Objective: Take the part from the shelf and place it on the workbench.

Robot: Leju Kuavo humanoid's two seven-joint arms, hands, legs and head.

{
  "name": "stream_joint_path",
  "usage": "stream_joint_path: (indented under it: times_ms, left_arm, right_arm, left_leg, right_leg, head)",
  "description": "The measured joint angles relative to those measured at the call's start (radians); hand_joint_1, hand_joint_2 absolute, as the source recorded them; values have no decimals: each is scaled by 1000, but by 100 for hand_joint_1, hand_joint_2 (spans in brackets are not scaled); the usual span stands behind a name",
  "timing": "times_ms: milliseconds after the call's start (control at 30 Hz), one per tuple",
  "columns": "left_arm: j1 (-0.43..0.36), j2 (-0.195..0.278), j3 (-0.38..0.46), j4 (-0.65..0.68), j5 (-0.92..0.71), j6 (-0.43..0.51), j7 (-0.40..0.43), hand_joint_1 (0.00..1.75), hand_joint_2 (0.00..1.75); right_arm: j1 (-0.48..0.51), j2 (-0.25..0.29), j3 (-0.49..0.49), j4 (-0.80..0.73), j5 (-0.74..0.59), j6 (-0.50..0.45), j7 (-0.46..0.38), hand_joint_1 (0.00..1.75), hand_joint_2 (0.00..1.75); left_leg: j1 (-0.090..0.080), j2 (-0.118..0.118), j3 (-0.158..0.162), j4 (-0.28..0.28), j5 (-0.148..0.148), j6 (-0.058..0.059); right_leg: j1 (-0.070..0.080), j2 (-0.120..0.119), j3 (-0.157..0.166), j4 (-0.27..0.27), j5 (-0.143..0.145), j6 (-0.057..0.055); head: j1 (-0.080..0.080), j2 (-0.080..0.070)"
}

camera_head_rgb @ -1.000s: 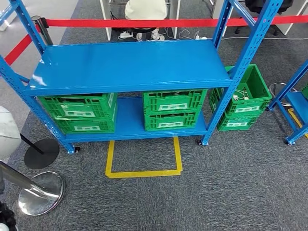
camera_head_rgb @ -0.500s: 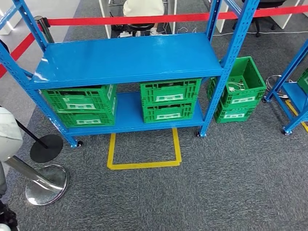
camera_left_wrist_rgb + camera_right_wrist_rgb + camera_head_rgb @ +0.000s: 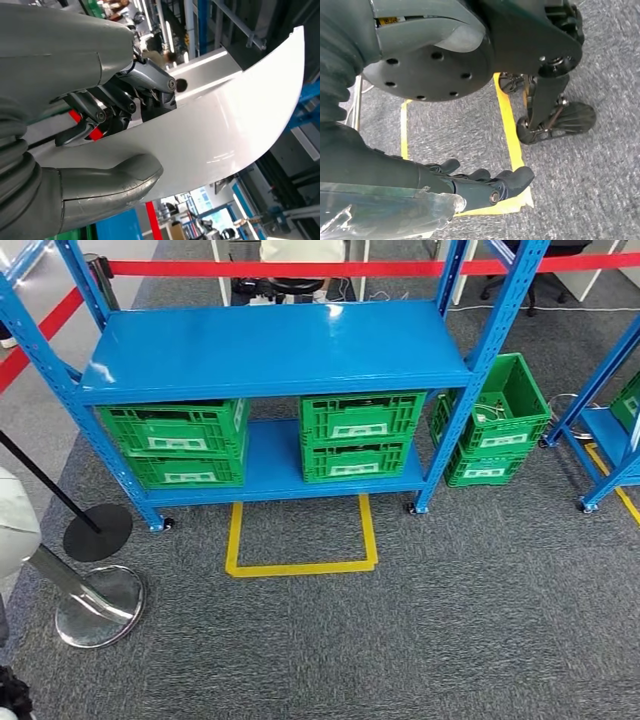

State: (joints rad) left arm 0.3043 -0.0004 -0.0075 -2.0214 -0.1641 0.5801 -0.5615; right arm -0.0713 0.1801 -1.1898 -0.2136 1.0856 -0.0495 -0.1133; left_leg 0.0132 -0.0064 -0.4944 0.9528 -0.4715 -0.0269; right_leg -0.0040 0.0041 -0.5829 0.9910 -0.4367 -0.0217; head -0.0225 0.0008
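Grey carpet (image 3: 453, 640) with a yellow taped square (image 3: 302, 540) (red barrier tape (image 3: 264, 268) behind)

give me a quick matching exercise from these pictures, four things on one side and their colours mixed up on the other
Things:
1. shelf frame
2. crates
3. barrier tape
4. floor marking

Colours:
A. yellow
B. red
C. blue
D. green

Pairs: 1-C, 2-D, 3-B, 4-A
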Motion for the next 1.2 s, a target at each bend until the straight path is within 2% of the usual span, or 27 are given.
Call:
stream_joint_path:
  times_ms: [33,67,100,200,267,367,433,467,533,567,600,633,667,733,767,800,867,900,967,1033,1067,1100,1133,1167,1200]
  left_arm:
    - [0,0,1,0,0,0,0,175,175]
    - [2,0,1,0,1,1,-1,175,175]
    - [3,0,1,0,2,1,-1,175,175]
    - [8,0,2,0,6,1,-3,175,175]
    - [9,0,2,0,7,1,-5,175,175]
    - [9,-1,2,0,8,1,-6,175,175]
    - [9,-2,2,-1,10,1,-8,175,175]
    - [9,-3,2,-1,12,1,-11,175,175]
    - [9,-5,3,-1,15,1,-25,175,175]
    - [9,-6,3,-1,17,2,-36,175,175]
    - [9,-6,2,-1,20,3,-48,175,175]
    - [8,-7,2,-1,24,5,-58,175,175]
    - [7,-8,2,-1,29,8,-64,175,175]
    - [3,-9,2,-1,36,14,-70,175,175]
    - [-1,-10,2,-1,38,17,-71,175,175]
    - [-6,-11,2,-1,39,20,-73,175,175]
    - [-19,-14,2,-1,41,22,-75,175,175]
    - [-26,-15,1,0,43,21,-76,175,175]
    - [-45,-16,-1,2,47,11,-73,175,175]
    - [-62,-16,-4,5,50,-3,-65,175,175]
    - [-66,-15,-5,7,54,-11,-61,175,175]
    - [-66,-15,-6,8,57,-19,-59,175,175]
    - [-65,-15,-7,9,62,-27,-59,175,175]
    - [-64,-14,-7,10,66,-36,-58,175,175]
    - [-64,-14,-7,10,71,-44,-58,175,175]
  right_arm:
    - [0,0,0,0,6,-3,-6,0,175]
    - [0,0,1,0,12,-6,-12,0,175]
    - [1,0,3,0,19,-9,-17,0,175]
    - [3,0,8,0,32,-15,-29,0,175]
    - [4,0,11,0,35,-17,-32,0,175]
    - [3,0,14,0,36,-18,-35,0,175]
    - [3,0,15,0,36,-18,-36,0,175]
    - [3,0,15,0,36,-18,-36,0,175]
    - [3,0,16,0,41,-18,-37,0,175]
    - [3,0,17,0,43,-18,-38,0,175]
    - [3,-1,19,0,46,-18,-40,0,175]
    - [3,-1,21,0,46,-18,-42,0,175]
    - [3,-3,23,0,45,-17,-46,0,175]
    - [2,-6,25,0,39,-17,-55,0,175]
    - [2,-7,25,0,34,-17,-61,0,175]
    - [1,-8,25,0,29,-17,-66,0,175]
    - [1,-12,25,0,15,-17,-72,0,175]
    - [0,-14,24,0,8,-18,-71,0,175]
    - [-3,-16,23,0,-4,-19,-64,0,175]
    - [-3,-18,20,0,-10,-19,-59,0,175]
    - [-1,-18,20,0,-9,-18,-59,0,175]
    - [2,-18,20,0,-7,-18,-60,0,175]
    - [4,-18,19,0,-4,-18,-60,0,175]
    - [5,-17,19,0,-3,-19,-59,0,175]
    - [5,-17,19,0,-2,-20,-58,0,175]
  left_leg:
    - [-3,0,-2,1,2,5]
    - [-6,0,-4,3,4,9]
    - [-8,0,-7,5,5,13]
    - [-14,0,-19,15,9,21]
    - [-16,0,-26,20,9,26]
    - [-17,-1,-32,20,14,37]
    - [-12,-3,-33,13,24,47]
    - [-9,-5,-34,9,29,52]
    - [-9,-10,-42,9,33,54]
    - [-9,-15,-45,10,35,53]
    - [-9,-21,-48,10,38,51]
    - [-9,-29,-50,10,40,47]
    - [-8,-38,-51,11,42,44]
    - [-7,-57,-53,14,44,33]
    - [-6,-66,-55,16,45,27]
    - [-5,-74,-59,17,48,19]
    - [0,-90,-66,17,56,4]
    - [2,-89,-71,19,55,-2]
    - [1,-57,-95,63,24,-12]
    - [0,-15,-154,189,-45,-19]
    - [1,-8,-184,257,-74,-22]
    - [1,-6,-203,302,-87,-24]
    - [2,-4,-204,309,-80,-24]
    - [1,0,-184,277,-56,-23]
    - [1,12,-147,212,-22,-21]
  right_leg:
    - [-1,0,1,-3,6,-4]
    - [-3,0,3,-6,13,1]
    - [-5,0,5,-9,21,12]
    - [-14,0,2,-12,38,58]
    - [-18,1,-2,-13,42,77]
    - [-20,-1,-4,-15,46,90]
    - [-20,-3,-20,10,23,94]
    - [-19,-3,-39,53,-7,94]
    - [-18,-2,-94,193,-87,91]
    - [-18,-2,-118,258,-116,90]
    - [-17,-1,-126,292,-128,89]
    - [-17,-1,-113,282,-119,87]
    - [-18,3,-78,229,-93,85]
    - [-19,32,9,83,-48,80]
    - [-19,44,39,33,-38,78]
    - [-17,51,52,11,-39,75]
    - [-12,35,53,12,-36,63]
    - [-11,25,52,12,-32,55]
    - [-12,5,48,8,-26,41]
    - [-10,-17,42,7,-23,33]
    - [-9,-30,39,7,-22,31]
    - [-8,-42,37,7,-21,30]
    - [-8,-55,35,7,-21,30]
    - [-7,-66,36,7,-21,30]
    - [-7,-78,37,7,-21,31]
  head:
    - [1,0]
    - [1,0]
    - [1,0]
    - [0,0]
    - [0,0]
    - [0,0]
    - [1,0]
    - [3,0]
    - [6,0]
    - [6,0]
    - [6,0]
    - [6,0]
    - [6,0]
    - [6,0]
    - [6,0]
    - [5,0]
    - [5,0]
    - [5,0]
    - [-1,0]
    - [-6,0]
    - [-7,0]
    - [-7,0]
    - [-7,0]
    - [-7,0]
    - [-7,0]
